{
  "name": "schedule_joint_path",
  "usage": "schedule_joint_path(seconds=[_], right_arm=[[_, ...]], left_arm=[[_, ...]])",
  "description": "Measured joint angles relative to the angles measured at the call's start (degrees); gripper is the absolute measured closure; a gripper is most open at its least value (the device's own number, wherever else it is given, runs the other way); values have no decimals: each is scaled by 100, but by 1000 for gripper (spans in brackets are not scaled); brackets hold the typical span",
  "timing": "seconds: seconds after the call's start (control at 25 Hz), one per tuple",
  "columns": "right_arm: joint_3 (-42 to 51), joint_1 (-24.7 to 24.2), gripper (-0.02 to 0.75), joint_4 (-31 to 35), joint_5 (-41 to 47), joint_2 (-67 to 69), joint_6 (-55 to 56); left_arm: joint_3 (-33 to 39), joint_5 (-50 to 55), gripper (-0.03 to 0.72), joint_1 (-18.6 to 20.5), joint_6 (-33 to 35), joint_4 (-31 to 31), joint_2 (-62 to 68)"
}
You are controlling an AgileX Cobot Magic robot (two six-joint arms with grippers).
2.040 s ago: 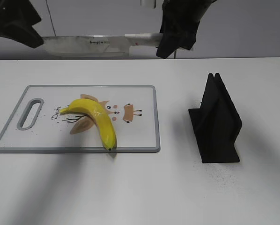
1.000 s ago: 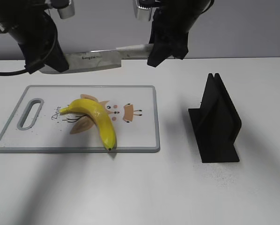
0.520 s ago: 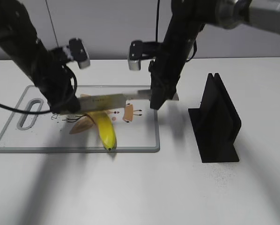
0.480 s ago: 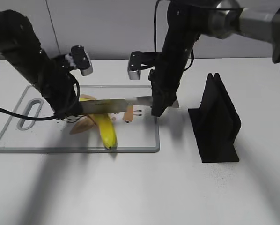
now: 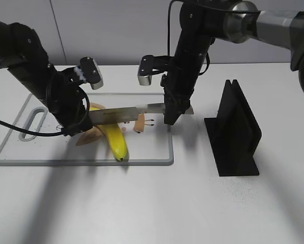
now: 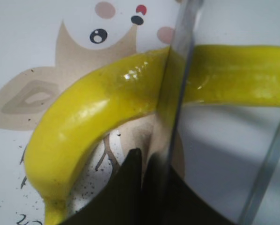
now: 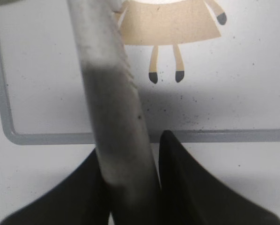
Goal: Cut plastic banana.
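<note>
My right gripper (image 5: pixel 171 119) is clamped on the handle of the knife (image 5: pixel 122 113); the right wrist view shows the handle between both jaws. My left gripper (image 5: pixel 77 124) pinches the blade near its tip, jaws narrow, as the left wrist view shows.

The plastic banana (image 5: pixel 111 133) lies on the cutting board (image 5: pixel 157 152), left of centre in the exterior view. The blade crosses it around mid-length, edge in contact with the yellow skin.

Status, as I judge it: knife fetched and positioned; cut begun or about to begin. No separated halves are visible. Remaining: press the blade through to the board.

The knife stand (image 5: pixel 235 133) stands empty at centre right.
</note>
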Motion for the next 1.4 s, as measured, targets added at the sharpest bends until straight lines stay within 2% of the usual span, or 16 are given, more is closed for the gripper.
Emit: schedule_joint_path(seconds=[0.64,1.28,1.36,1.4], right_arm=[[-15,35,512,-133,-13,-131,80],[72,66,513,-185,0,-926,142],[79,66,513,-185,0,-1010,142],[79,71,513,-179,0,-1048,142]], left_arm=[[6,-44,674,-19,-19,132,-26],[-540,1038,687,-19,-177,415,-575],[-590,1147,645,-12,-290,402,-609],[-620,1224,595,-6,-373,390,-616]])
